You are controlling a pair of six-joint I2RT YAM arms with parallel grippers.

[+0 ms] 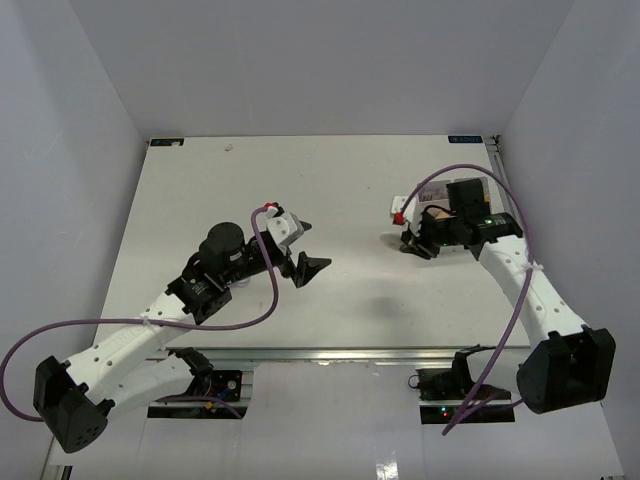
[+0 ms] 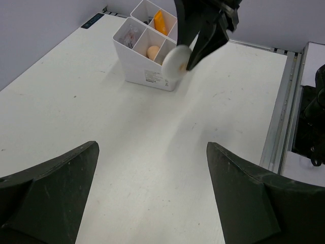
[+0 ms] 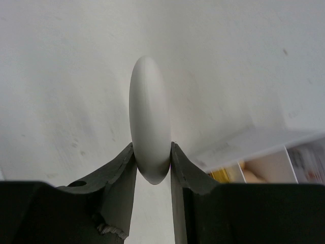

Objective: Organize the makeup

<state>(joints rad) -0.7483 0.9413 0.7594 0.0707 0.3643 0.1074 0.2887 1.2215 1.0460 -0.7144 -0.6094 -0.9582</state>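
Note:
A white oval compact (image 3: 149, 114) stands on edge between the fingers of my right gripper (image 3: 152, 152), which is shut on it well above the table, beside the white tray (image 2: 144, 73). In the left wrist view the compact (image 2: 175, 62) hangs in front of the tray's near corner. In the tray's compartments I see an orange tube (image 2: 160, 23), a beige sponge (image 2: 153, 52) and pink-printed packets (image 2: 129, 38). My left gripper (image 1: 308, 248) is wide open over bare table left of centre, nothing between its fingers (image 2: 61, 188).
The right arm (image 1: 520, 275) covers most of the tray in the top view. A metal rail (image 2: 282, 117) runs along the table's near edge. Grey walls close in the table on three sides.

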